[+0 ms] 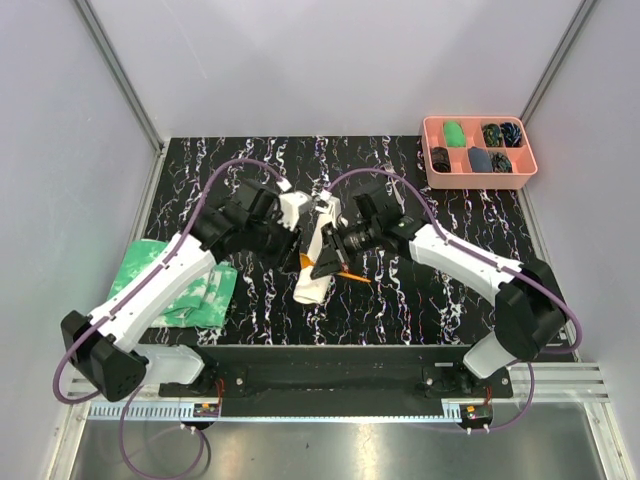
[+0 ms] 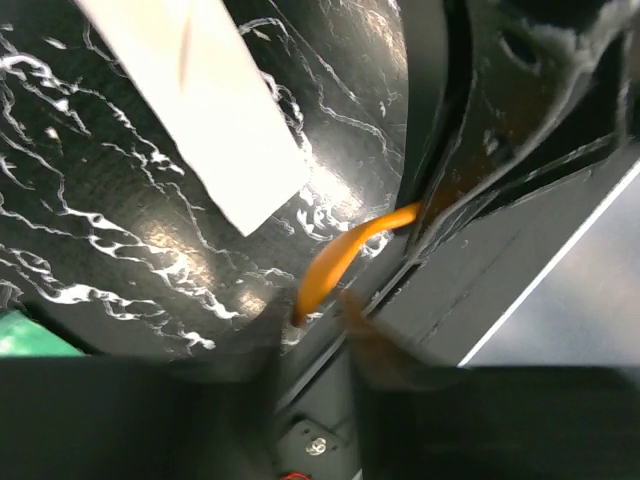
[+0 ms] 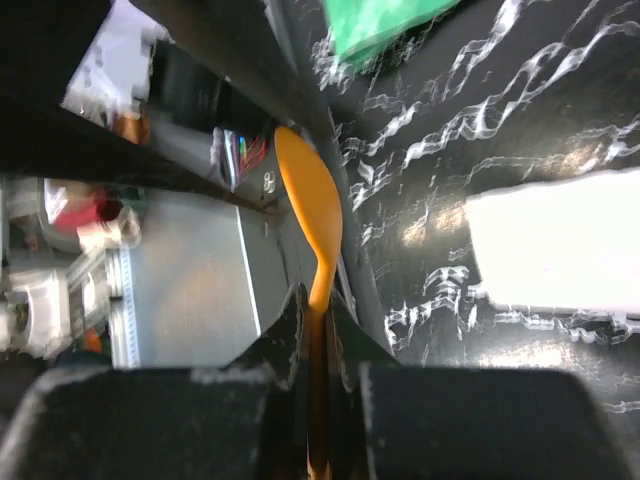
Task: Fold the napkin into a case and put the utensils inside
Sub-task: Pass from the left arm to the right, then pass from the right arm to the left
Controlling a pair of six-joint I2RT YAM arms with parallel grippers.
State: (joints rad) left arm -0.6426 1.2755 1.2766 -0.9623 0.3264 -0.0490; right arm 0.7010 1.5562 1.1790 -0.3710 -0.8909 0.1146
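The napkin lies as a narrow cream-white case (image 1: 312, 285) at mid-table; it also shows in the left wrist view (image 2: 200, 100) and the right wrist view (image 3: 550, 240). My right gripper (image 3: 318, 305) is shut on the orange spoon's handle, with the spoon (image 3: 310, 200) sticking out bowl-first beside the case; in the top view this gripper (image 1: 328, 262) hovers over the strip. My left gripper (image 2: 310, 325) has its fingers apart, and the spoon's tip (image 2: 345, 260) reaches its left finger. A thin orange piece (image 1: 356, 276) shows just right of the case in the top view; it is the spoon's handle.
A green-and-white mottled cloth (image 1: 175, 280) lies at the table's left edge under the left arm. A pink compartment tray (image 1: 480, 181) with small dark and green items stands at the back right. The metal rail runs along the near edge (image 1: 330, 375).
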